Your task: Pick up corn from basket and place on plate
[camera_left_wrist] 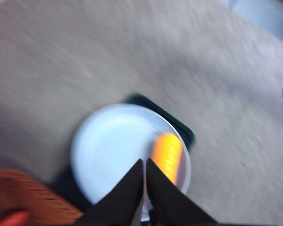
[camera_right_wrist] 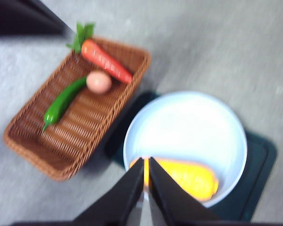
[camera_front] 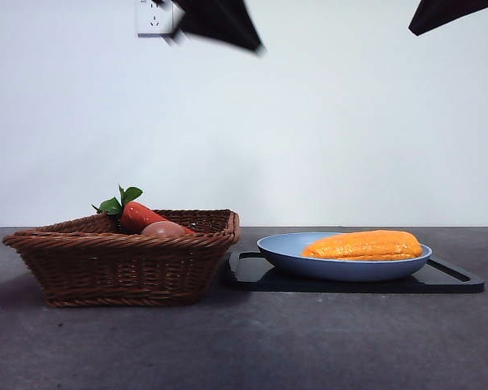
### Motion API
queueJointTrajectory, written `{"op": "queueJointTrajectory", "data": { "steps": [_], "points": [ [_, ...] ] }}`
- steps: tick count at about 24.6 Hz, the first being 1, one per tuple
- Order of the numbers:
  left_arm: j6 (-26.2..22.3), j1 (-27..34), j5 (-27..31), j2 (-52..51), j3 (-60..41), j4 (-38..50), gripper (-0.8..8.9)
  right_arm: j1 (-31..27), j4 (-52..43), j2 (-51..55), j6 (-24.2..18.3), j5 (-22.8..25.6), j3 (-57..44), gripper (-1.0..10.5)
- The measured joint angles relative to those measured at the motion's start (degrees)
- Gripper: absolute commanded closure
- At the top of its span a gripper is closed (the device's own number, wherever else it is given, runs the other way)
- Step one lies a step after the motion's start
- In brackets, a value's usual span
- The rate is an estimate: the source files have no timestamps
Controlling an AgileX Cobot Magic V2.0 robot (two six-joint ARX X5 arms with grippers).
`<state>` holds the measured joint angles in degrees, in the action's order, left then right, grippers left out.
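Observation:
The orange-yellow corn (camera_front: 363, 244) lies on its side in the blue plate (camera_front: 285, 245), toward the plate's right half; it also shows as corn (camera_right_wrist: 193, 178) and corn (camera_left_wrist: 167, 154) in the wrist views. The brown wicker basket (camera_front: 106, 264) stands to the plate's left, holding other vegetables. Both arms hang high above the table, showing only as black tips at the top of the front view. My left gripper (camera_left_wrist: 145, 163) is shut with nothing in it, high over the plate (camera_left_wrist: 108, 146). My right gripper (camera_right_wrist: 146, 161) is likewise shut and empty above the plate (camera_right_wrist: 188, 122).
A flat black tray (camera_front: 447, 279) lies under the plate. The basket (camera_right_wrist: 47, 141) holds a red carrot with green leaves (camera_right_wrist: 105, 60), a small pinkish round item (camera_right_wrist: 99, 81) and a green pepper (camera_right_wrist: 61, 102). A wall socket (camera_front: 153, 16) sits on the white wall behind.

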<state>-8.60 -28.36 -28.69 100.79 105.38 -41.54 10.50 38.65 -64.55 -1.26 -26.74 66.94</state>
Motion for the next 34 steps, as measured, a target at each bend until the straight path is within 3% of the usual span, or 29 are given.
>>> {"op": "queueJointTrajectory", "data": {
  "steps": [7,10,15,20,24,28,34],
  "points": [
    [-2.3,16.3,-0.1,-19.1,-2.9,0.7,8.06,0.0,-8.0,0.0,0.0,0.0,0.0,9.5],
    [-2.4,23.6,0.0,-27.4,-12.1,1.8,8.06,0.0,-10.5,0.0,0.0,0.0,0.0,9.5],
    [-2.3,30.9,0.0,-42.0,-30.2,13.3,8.06,0.0,-13.1,0.0,0.0,0.0,0.0,9.5],
    [-0.3,34.5,0.5,-53.6,-47.4,24.9,8.06,0.0,-14.5,0.0,0.0,0.0,0.0,9.5],
    [2.5,35.7,6.3,-61.6,-60.8,31.4,8.06,0.0,-15.6,0.0,0.0,0.0,0.0,9.5],
    [4.3,35.7,12.1,-68.7,-71.1,34.1,8.06,0.0,-15.8,0.0,0.0,0.0,0.0,9.5],
    [5.1,35.7,15.2,-78.5,-82.4,34.5,8.06,0.0,-15.8,0.0,0.0,0.0,0.0,9.5]
  ]
}}
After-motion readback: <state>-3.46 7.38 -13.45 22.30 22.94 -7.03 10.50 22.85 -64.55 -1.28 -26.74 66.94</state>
